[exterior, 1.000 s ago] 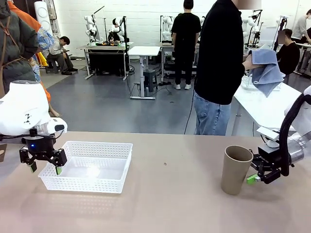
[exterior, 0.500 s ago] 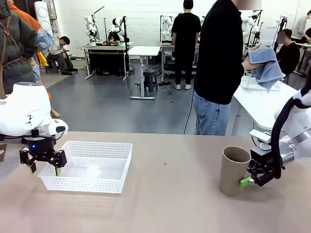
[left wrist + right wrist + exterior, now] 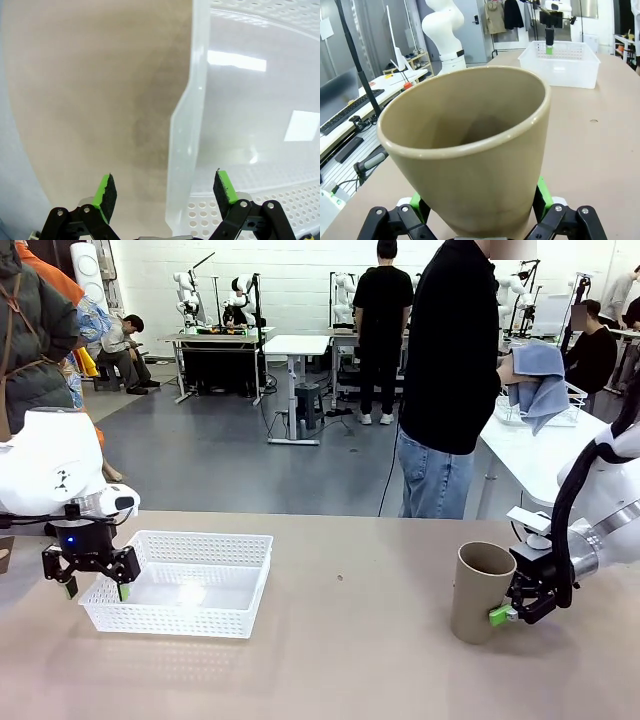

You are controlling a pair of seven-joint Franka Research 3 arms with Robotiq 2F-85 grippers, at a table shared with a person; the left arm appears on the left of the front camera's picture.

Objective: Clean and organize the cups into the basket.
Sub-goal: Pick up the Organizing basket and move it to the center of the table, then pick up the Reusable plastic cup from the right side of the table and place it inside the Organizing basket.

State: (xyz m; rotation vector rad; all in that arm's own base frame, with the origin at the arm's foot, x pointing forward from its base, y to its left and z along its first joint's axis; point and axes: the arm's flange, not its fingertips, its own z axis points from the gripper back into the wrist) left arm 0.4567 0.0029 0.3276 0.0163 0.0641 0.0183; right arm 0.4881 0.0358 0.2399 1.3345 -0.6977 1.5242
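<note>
A tan cup (image 3: 482,590) stands upright on the table at the right. My right gripper (image 3: 512,606) reaches in from the right with its open fingers on either side of the cup's lower part. In the right wrist view the cup (image 3: 470,150) rises between the green pads (image 3: 543,195) of that gripper (image 3: 480,202). Whether the pads touch it I cannot tell. The white mesh basket (image 3: 250,585) sits at the left. My left gripper (image 3: 93,582) hangs open over its left wall, and the basket's rim (image 3: 187,125) runs between the fingers of the left gripper (image 3: 165,190).
A person (image 3: 455,380) stands at the far side, turned to a side table, rubbing something with a blue-grey cloth (image 3: 540,375) beside a white wire basket (image 3: 560,415). Between basket and cup lies bare tabletop (image 3: 360,620).
My right gripper has slid left, bringing its fingers around the cup, and the cup has shifted slightly left. The person's cloth is bunched a little differently. The left gripper is almost still.
</note>
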